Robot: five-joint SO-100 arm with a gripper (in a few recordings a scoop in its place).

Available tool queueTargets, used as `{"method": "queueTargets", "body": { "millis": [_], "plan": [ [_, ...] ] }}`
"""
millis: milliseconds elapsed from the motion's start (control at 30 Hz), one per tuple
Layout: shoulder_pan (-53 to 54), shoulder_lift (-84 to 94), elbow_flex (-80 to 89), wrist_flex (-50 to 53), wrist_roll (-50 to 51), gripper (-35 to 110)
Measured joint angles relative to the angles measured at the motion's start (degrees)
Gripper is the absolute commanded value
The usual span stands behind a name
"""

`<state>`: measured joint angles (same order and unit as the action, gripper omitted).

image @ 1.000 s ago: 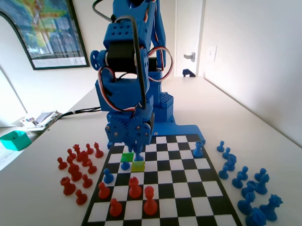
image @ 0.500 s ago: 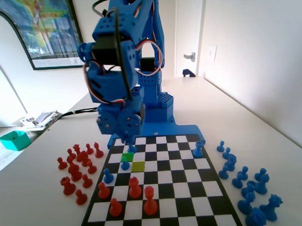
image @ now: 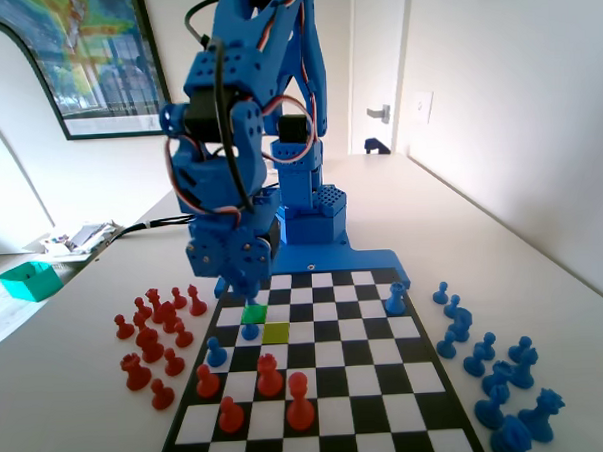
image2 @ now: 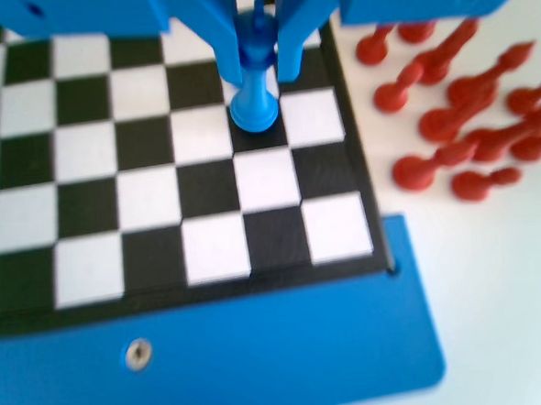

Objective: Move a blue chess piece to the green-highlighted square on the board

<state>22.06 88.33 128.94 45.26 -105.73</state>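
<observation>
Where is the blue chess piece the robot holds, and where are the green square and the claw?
blue chess piece (image2: 254,101): wrist view, on its stem above the round base.
green-highlighted square (image: 253,313): fixed view, middle of the square.
gripper (image2: 260,61): wrist view, between the two fingertips.

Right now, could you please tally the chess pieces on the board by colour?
Red pieces on the board: 4
Blue pieces standing free on the board: 3
Blue chess piece in the claw: 1
Total: 8
</observation>
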Motion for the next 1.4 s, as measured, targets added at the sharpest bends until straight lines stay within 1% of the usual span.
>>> {"method": "queueTargets", "body": {
  "millis": [133,267,400,633,833,1033,1233,1400],
  "plan": [
    [0.00,0.00,1.05,-2.37,0.00,6],
    [0.00,-0.18,2.20,-4.13,0.00,14],
    [0.00,-0.26,2.37,-3.60,-0.26,23],
    [0.53,-0.26,1.85,-2.99,-1.76,24],
    [0.26,-0.26,-4.66,4.92,-1.67,23],
    [-0.62,1.23,-13.97,18.54,-1.32,22],
    [-2.90,9.23,-21.18,32.34,-0.79,13],
    [-6.77,18.98,-23.91,40.17,0.35,9]
  ]
}}
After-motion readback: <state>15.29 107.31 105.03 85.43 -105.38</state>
